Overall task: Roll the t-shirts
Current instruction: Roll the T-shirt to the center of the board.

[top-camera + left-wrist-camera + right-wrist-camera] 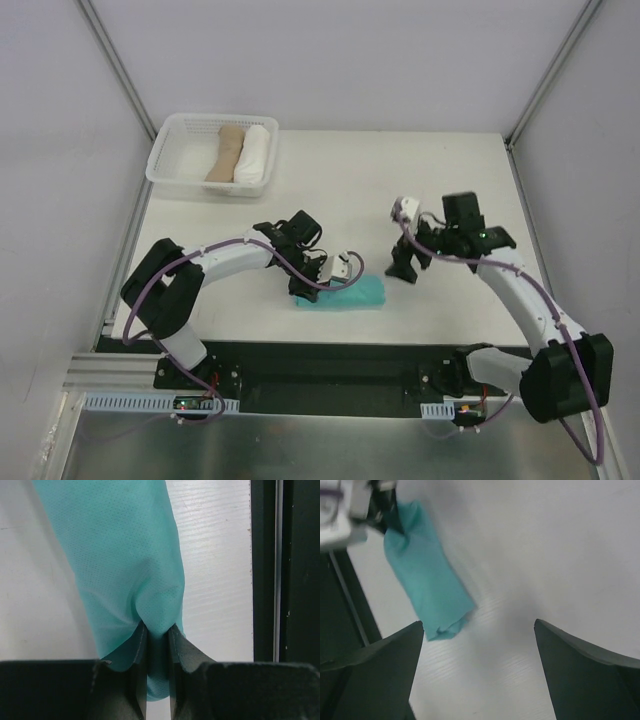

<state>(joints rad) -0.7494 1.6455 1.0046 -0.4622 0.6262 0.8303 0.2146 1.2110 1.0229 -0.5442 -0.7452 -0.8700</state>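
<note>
**Desk:** What sits closest to the left wrist lens?

**Photographer:** The left gripper point(157, 630), its jaws drawn narrow and pinching a fold of the teal t-shirt point(125, 555). The cloth bunches between the dark fingers point(137, 670) and stretches away from them across the white table point(215, 555).

**Desk:** Where does the shirt lie, seen from above?

**Photographer:** Near the table's front edge, between the two arms. It is rolled into a short bundle lying crosswise, and its left end is the one gripped.

**Desk:** And the other arm?

**Photographer:** The right gripper point(405, 268) stands just beyond the bundle's right end, apart from it. Its jaws are spread wide and hold nothing. Its wrist camera shows the roll's loose end close to its left finger, without touching.

**Desk:** Any containers?

**Photographer:** One. A white plastic basket point(165, 160) with lattice walls sits at the far left corner of the table, well apart from both grippers. Inside it, a tan roll point(225, 155) and a white roll point(255, 152) lie side by side, touching along their length. The tan one is on the left.
</note>
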